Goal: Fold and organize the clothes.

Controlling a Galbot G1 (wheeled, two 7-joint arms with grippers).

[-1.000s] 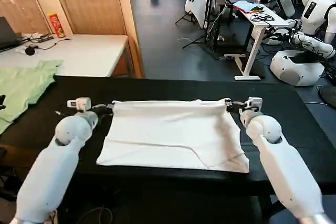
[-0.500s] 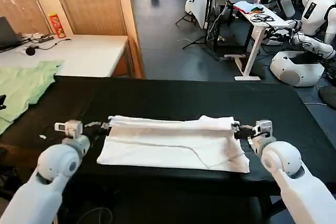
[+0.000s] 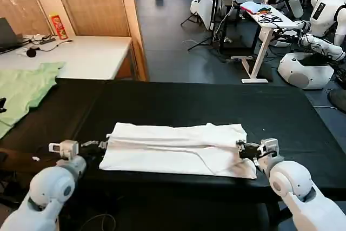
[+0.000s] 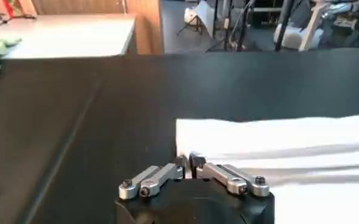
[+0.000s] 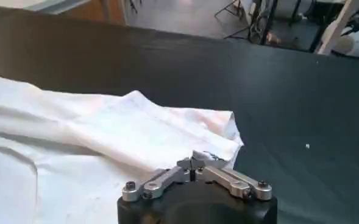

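White T-shirt (image 3: 175, 147) folded on black table (image 3: 178, 101); left gripper (image 3: 102, 145) and right gripper (image 3: 241, 148) each pinch an end.

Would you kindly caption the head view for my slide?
Both grippers, left gripper and right gripper, pinch the white T-shirt folded on the black table.

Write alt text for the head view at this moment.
A white T-shirt, folded into a wide band, lies on a black table; the left gripper and right gripper each pinch one end. A light green garment lies far left.
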